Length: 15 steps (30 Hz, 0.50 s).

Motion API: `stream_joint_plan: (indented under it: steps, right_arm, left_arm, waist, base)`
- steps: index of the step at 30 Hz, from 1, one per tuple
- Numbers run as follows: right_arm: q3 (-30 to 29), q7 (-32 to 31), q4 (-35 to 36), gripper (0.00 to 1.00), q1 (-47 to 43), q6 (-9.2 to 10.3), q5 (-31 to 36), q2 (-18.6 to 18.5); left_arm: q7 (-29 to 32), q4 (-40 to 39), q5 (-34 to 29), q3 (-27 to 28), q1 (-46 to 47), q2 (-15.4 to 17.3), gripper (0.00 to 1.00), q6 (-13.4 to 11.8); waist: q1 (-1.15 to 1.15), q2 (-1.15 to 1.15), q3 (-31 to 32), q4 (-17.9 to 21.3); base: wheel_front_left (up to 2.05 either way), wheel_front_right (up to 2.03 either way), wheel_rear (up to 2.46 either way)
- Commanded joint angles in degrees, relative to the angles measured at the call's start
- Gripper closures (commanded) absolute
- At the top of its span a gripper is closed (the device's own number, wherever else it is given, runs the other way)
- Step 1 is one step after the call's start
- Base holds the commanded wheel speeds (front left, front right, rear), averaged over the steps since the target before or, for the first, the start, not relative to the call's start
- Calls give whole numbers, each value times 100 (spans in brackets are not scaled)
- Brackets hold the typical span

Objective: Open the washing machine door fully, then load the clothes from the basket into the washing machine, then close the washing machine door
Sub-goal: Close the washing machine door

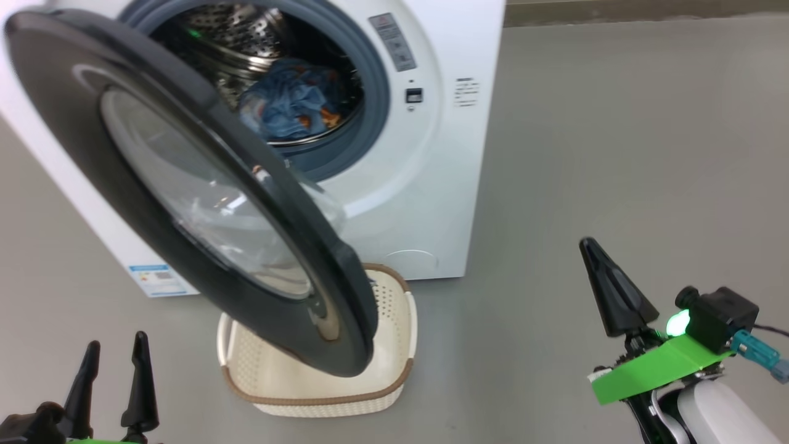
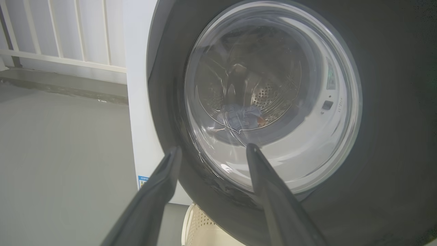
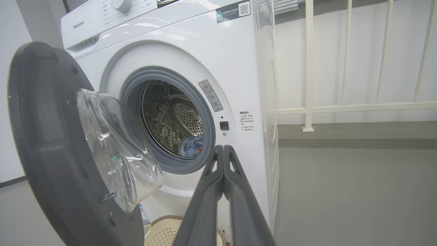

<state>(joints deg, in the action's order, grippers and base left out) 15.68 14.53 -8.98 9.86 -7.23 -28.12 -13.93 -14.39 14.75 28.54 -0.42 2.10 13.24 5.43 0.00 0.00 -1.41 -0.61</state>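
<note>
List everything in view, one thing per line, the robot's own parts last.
washing machine: one, white, standing on the floor, its round opening uncovered
washing machine door: one, black rim with clear glass centre, swung open over the basket
clothes: one bundle, light blue with orange patches, inside the drum
basket: one, cream with a brown rim, on the floor in front of the machine, partly hidden by the door; the part that shows holds nothing
label sticker: one, blue, on the machine's lower corner
railing: one, white, beside the machine
floor: grey
left gripper: one, dark fingers, open, facing the door
right gripper: one, dark fingers, shut, holding nothing
</note>
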Motion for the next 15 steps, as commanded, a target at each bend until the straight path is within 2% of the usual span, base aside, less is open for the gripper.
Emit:
stream_joint_plan:
  steps: [1, 15]
  right_arm:
    - [129, 47, 302, 100, 243, -25, 57, -98]
    - [558, 47, 881, 100, 689, -25, -140, -84]
  left_arm:
    - [-61, -87, -81, 200, 153, 96, 0, 25]
    - [-61, 5, -135, 117, 171, 77, 0, 54]
  waist:
    - [0, 0, -20, -204]
    - [0, 0, 95, -1153]
  base:
    - [0, 0, 0]
    - [0, 0, 0]
